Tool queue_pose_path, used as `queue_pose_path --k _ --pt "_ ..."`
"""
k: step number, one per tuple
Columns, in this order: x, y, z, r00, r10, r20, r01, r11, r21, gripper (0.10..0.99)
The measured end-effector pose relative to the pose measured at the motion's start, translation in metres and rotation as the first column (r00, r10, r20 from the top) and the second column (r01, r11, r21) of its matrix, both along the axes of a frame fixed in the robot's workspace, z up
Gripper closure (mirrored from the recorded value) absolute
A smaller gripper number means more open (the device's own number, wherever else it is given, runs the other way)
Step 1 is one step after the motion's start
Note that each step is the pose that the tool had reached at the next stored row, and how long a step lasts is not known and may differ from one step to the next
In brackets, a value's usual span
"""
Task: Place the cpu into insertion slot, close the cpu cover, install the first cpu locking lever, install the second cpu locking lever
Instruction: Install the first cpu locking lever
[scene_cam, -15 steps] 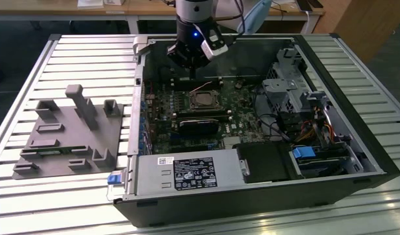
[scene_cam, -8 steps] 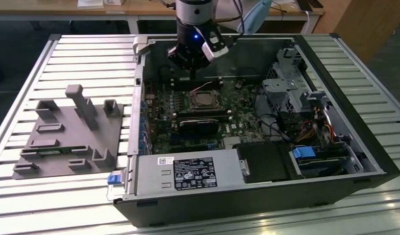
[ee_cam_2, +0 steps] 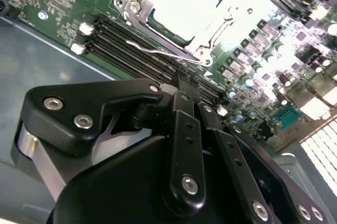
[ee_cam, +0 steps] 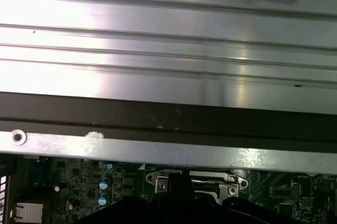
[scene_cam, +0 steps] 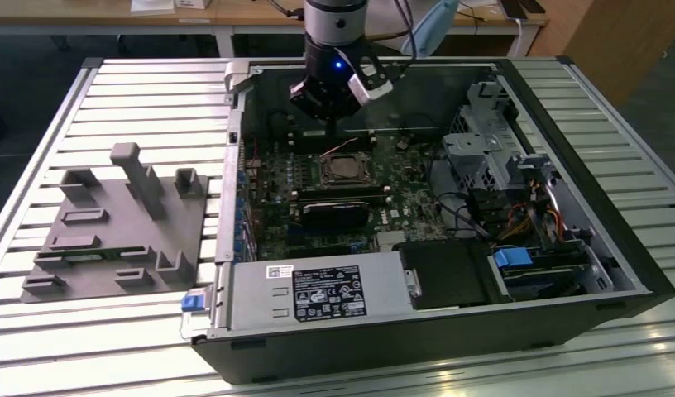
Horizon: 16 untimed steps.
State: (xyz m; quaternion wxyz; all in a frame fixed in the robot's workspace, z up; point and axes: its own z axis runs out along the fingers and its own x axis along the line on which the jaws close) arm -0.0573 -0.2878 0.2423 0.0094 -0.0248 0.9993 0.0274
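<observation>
Step in hand: by my reckoning, the locking-lever stage. The cpu (ee_cam_2: 181,0) sat in the insertion slot (scene_cam: 343,169) and the cpu cover (ee_cam_2: 142,0) seemed to lie flat over it. One thin wire lever (ee_cam_2: 150,50) stood free along the socket's far edge and looked unlatched.

Hand: the hand (ee_cam_2: 185,79) hung low over the green board (ee_cam_2: 63,3), just beside the socket, on the side toward the far wall of the case (scene_cam: 426,347). Its fingers were drawn narrow, tips together, with nothing between them that I could see.

What the lever work called for: as I judged it, a careful aim. The wire is slim and springy, so a narrow tip would have to bear squarely on it and not skid onto the memory slots close by.

Look of the cpu: a small flat square, its metal top glaring pale through the cover's window in the second wrist view and duller in the exterior view.

Where it all lay: the open case rested on the slatted metal surface (scene_cam: 150,99), toward the exterior view's right edge. A grey fixture (scene_cam: 117,223) sat well apart, toward the left edge.
</observation>
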Motion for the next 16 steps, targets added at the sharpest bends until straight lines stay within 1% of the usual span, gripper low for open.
queue_pose_path --k 5,16 --pt "0.0017 0.0007 -0.0033 1.0 0.001 -0.0001 -0.001 1.0 -0.001 0.98" --pt "0.0022 0.0007 -0.0055 1.0 0.002 -0.0001 -0.002 1.0 -0.001 0.98"
